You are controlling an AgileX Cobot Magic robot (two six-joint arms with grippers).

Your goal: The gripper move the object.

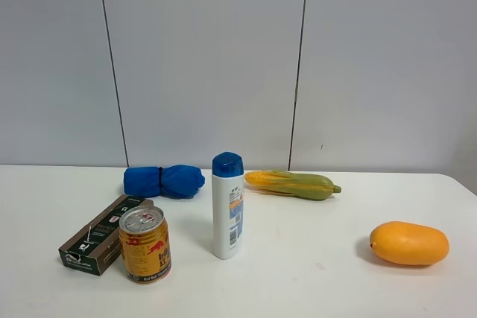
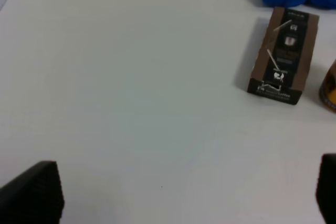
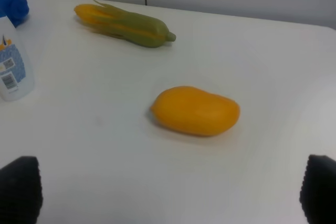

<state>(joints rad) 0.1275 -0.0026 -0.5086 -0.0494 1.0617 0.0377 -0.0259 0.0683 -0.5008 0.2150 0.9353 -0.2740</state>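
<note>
The gold-yellow can (image 1: 145,244) with a red bull logo and silver top stands upright at the table's front left. Only its edge shows in the left wrist view (image 2: 331,92). Neither arm shows in the exterior high view. My left gripper (image 2: 178,198) is open and empty; its black fingertips (image 2: 32,192) hover over bare table, well short of the can. My right gripper (image 3: 168,195) is open and empty, its fingertips (image 3: 318,188) short of the orange mango (image 3: 195,110).
A dark brown box (image 1: 100,234) lies right beside the can, left of it. A white shampoo bottle (image 1: 227,205) stands to the can's right. A blue cloth bundle (image 1: 164,181) and a corn cob (image 1: 292,183) lie behind. The mango (image 1: 409,243) lies at the right.
</note>
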